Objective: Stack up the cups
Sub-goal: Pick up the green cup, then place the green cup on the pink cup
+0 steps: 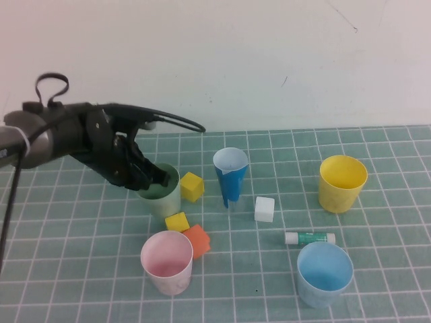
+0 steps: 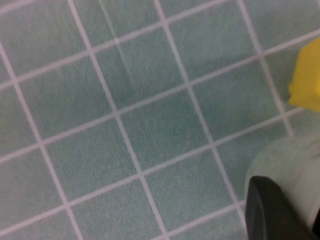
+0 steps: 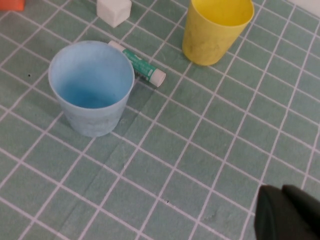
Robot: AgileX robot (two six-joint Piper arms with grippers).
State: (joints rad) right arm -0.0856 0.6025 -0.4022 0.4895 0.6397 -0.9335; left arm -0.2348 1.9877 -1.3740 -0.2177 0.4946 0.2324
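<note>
My left gripper (image 1: 156, 178) sits left of centre in the high view, its dark fingers reaching down over the rim of the pale green cup (image 1: 163, 199) and clamped on that rim. In the left wrist view I only get a black fingertip (image 2: 272, 212) at the lower right corner against the cup's pale wall (image 2: 295, 165), with a yellow block (image 2: 307, 82) at the right edge.

My right gripper (image 3: 287, 212) does not appear in the high view; in the right wrist view it is the dark shape at the lower right corner, closed and holding nothing, above bare tablecloth (image 3: 200, 165).

I count the other cups standing upright and apart on the green checked cloth: the pink cup (image 1: 167, 262) low and left of centre, the light blue cup (image 1: 324, 274) at the lower right, the yellow cup (image 1: 343, 183) at the right, further back. None is nested in another.

A narrow dark blue cup (image 1: 230, 177) with a white inside stands near the centre. Just right of the green cup is one yellow cube (image 1: 192, 186); a second yellow cube (image 1: 177, 221) and an orange block (image 1: 197, 240) lie between the green and pink cups. A white cube (image 1: 264, 208) sits right of the dark blue cup, and a glue stick (image 1: 310, 237) lies just behind the light blue cup.
</note>
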